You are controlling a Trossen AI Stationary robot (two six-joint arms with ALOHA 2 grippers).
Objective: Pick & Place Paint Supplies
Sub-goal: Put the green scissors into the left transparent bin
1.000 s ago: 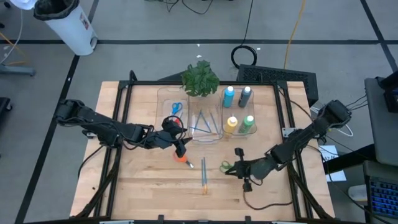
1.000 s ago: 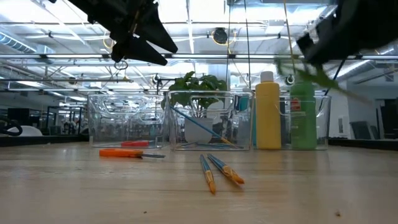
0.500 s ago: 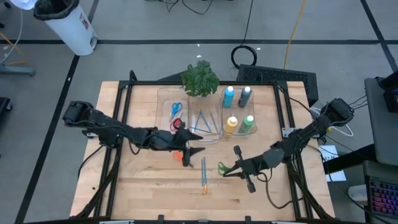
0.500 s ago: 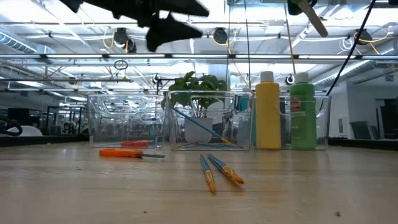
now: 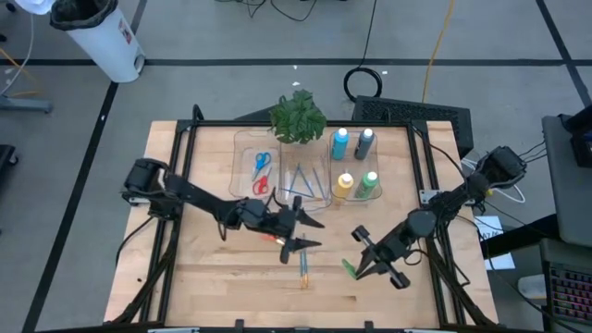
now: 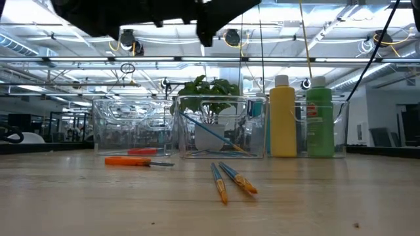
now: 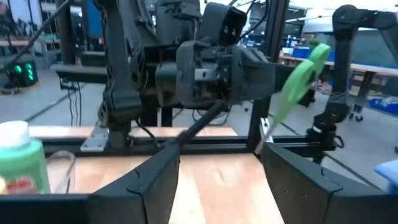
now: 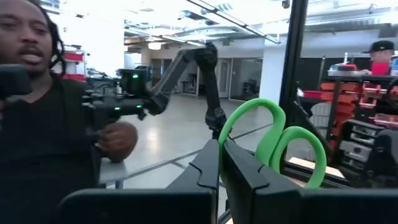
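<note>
i have the wooden table (image 5: 213, 268) under both arms. at its far side stand the clear bins (image 5: 248, 159) with the leafy plant (image 5: 297, 117) behind them. the right-hand bin holds four paint bottles: light blue (image 5: 340, 141), dark (image 5: 365, 141), yellow (image 5: 343, 186) and green (image 5: 369, 184). the middle bin has blue brushes (image 5: 303, 183) leaning in it, and the left bin holds blue-handled scissors (image 5: 262, 161) and red-handled scissors (image 5: 260, 186).

my left gripper (image 5: 306, 231) hangs above the table's middle, fingers spread apart with nothing between them, just over the orange-handled scissors (image 6: 134, 161) lying flat on the wood in front of the bins. two more brushes (image 6: 230, 179) lie side by side on the table nearer the front edge.

my right gripper (image 5: 363, 266) is lifted over the right front part of the table, clenched on the green-handled scissors (image 8: 283, 144); the handle loops stick out past the fingers. beyond the table a person (image 8: 46, 118) stands in dark clothing.
</note>
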